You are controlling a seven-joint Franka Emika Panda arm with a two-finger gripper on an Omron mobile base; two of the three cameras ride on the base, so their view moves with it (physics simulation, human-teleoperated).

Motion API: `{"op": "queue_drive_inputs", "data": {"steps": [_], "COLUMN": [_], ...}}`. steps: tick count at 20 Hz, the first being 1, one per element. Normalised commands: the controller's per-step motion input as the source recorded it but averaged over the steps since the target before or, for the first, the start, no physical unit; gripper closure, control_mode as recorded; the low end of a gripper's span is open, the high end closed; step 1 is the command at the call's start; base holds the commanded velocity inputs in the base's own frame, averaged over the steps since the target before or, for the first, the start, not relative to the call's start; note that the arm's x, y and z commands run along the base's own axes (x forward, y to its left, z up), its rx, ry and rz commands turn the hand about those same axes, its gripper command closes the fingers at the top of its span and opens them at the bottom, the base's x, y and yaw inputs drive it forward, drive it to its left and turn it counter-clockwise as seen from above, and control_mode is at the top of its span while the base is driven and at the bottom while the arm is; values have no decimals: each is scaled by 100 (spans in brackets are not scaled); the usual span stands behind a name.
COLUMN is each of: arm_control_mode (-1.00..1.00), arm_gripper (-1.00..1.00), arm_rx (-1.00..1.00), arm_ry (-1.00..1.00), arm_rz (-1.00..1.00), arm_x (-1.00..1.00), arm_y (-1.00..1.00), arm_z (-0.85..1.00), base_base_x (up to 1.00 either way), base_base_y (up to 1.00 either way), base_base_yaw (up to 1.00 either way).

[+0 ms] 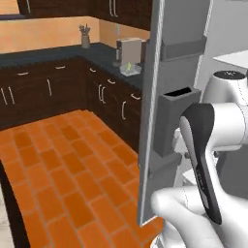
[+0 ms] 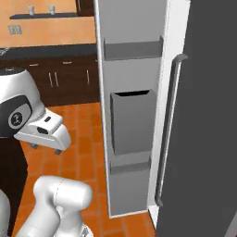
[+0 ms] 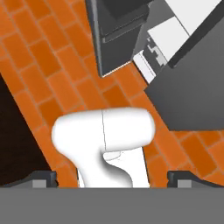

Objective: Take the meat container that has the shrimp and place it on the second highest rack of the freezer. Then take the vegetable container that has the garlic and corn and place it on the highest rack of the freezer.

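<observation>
The two-finger gripper [image 3: 112, 177] shows in the hand view as two small dark fingertips [image 3: 41, 177] set wide apart at the bottom corners, nothing between them: released and holding nothing. It faces down over the orange brick-pattern floor [image 3: 52, 74].

Just beyond, the tall grey metal-faced freezer [image 2: 203, 115] stands with its door [image 2: 132, 106] swung open. In the right base view the inner face of the door is turned to the camera, carrying dark grey door bins [image 2: 132, 121]: a shallow one high up, a deep box-shaped one at mid height, and a further one below. The long vertical bar handle [image 2: 167, 129] runs down the grey panel to the right of the door. In the left base view the same door is seen at an angle, the bins [image 1: 177, 123] projecting to the right toward the arm. The hand view shows the door's lower end and a strip of white interior [image 3: 168, 35] beside it; the individual racks cannot be told apart from here.

Farther off, dark wooden base cabinets [image 1: 48, 92] with a dark countertop [image 1: 58, 52] run along the orange wall. On the counter stand a grey box-shaped appliance [image 1: 130, 51] and a small grey utensil holder [image 1: 85, 38].
</observation>
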Motion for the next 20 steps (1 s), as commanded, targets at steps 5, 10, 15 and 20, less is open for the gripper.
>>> {"op": "queue_drive_inputs", "data": {"steps": [5,10,15,20], "arm_control_mode": [100,100,100,100], "arm_gripper": [-100,-100,-100,-100], "arm_rx": [0,0,0,0], "arm_ry": [0,0,0,0], "arm_rz": [0,0,0,0], "arm_x": [0,0,0,0], "arm_y": [0,0,0,0], "arm_z": [0,0,0,0], "base_base_x": [-40,-15,8,91], "base_base_y": [56,66,32,0], "base_base_yaw": [72,36,14,-1]}}
